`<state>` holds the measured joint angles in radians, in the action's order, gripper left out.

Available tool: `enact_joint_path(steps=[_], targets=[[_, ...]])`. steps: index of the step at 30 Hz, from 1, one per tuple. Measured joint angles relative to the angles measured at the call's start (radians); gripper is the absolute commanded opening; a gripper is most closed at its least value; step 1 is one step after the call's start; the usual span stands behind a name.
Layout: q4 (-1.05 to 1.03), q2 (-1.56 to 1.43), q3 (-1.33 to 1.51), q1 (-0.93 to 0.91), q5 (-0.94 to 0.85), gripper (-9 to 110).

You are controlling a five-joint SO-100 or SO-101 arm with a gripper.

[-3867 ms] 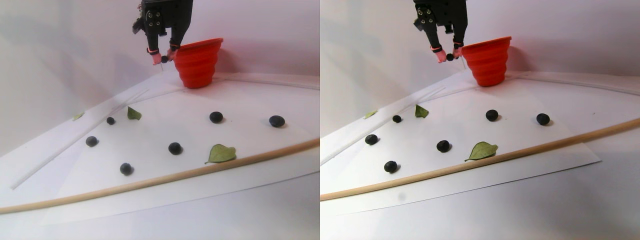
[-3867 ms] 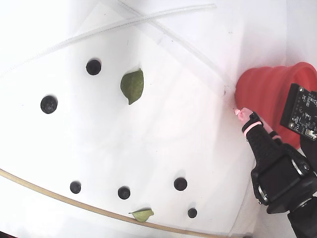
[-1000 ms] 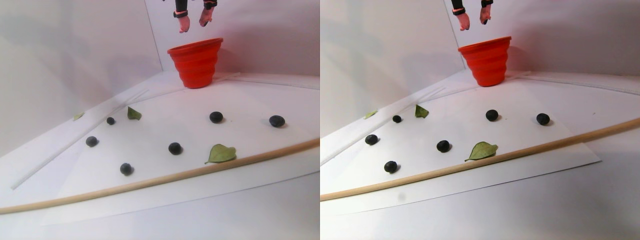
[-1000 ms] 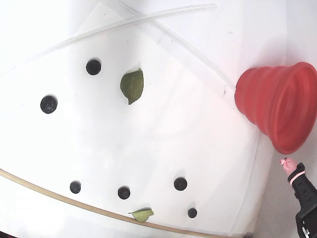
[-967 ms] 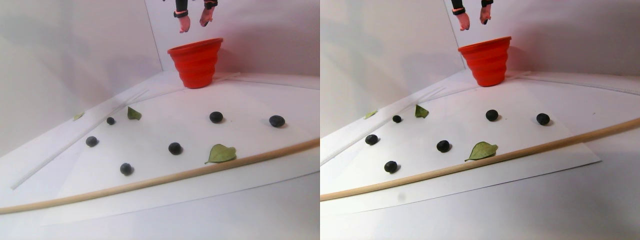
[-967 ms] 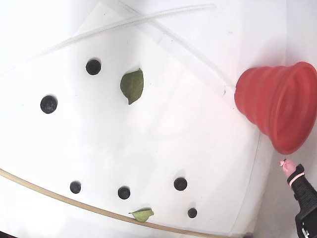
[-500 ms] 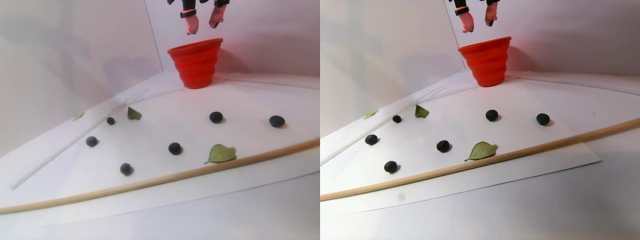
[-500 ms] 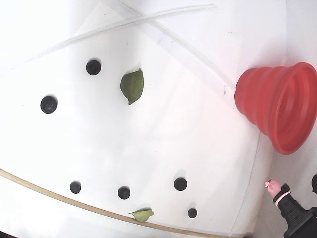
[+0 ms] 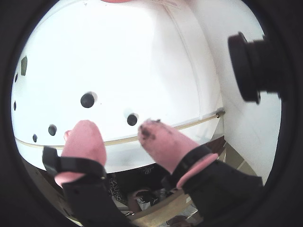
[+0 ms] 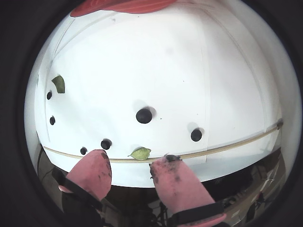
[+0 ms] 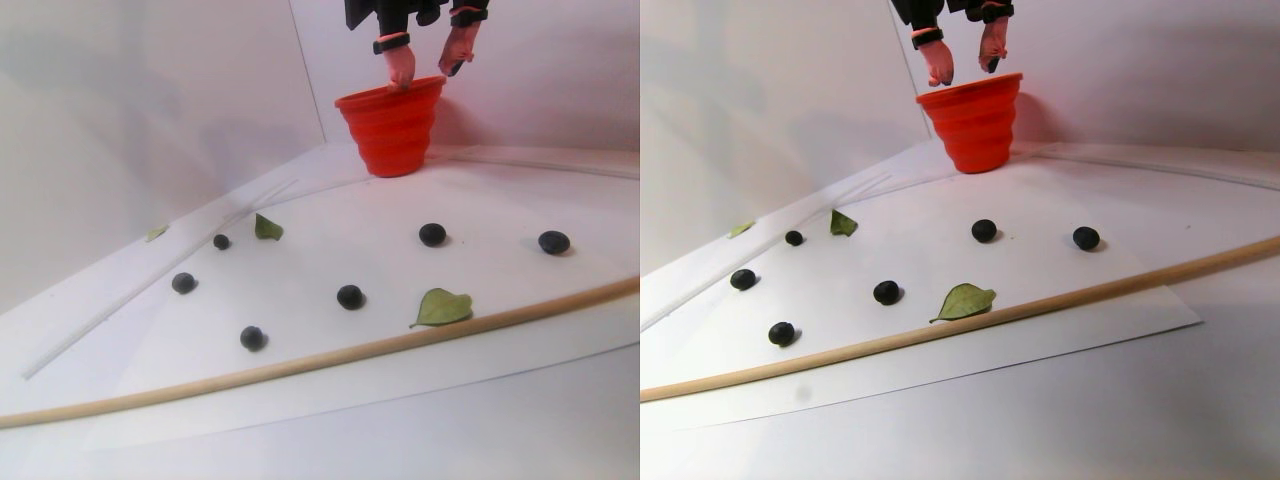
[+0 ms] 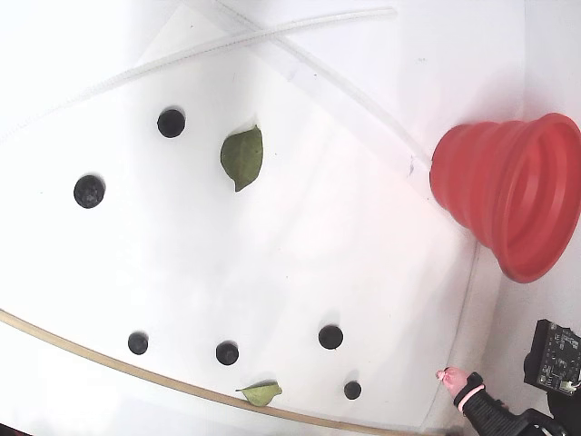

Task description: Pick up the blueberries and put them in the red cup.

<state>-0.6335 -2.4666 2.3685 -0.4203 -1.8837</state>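
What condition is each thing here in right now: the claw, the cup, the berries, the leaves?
gripper: open, pink fingertips apart, holding nothing.
red cup: upright on the white sheet, inside partly visible.
blueberries: six lying loose, spread over the sheet.
green leaves: lying flat on the sheet.
wooden rod: lying along the sheet's near edge.

Six blueberries [image 11: 349, 296], one red cup [image 11: 391, 127], perhaps three leaves [image 11: 441, 307], one wooden rod [image 11: 300, 362].
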Motion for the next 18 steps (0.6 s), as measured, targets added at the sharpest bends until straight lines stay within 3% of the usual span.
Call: enact_joint_path(steps=[18], targets=[[0.038, -0.015, 0.144, -0.032, 0.000, 16]])
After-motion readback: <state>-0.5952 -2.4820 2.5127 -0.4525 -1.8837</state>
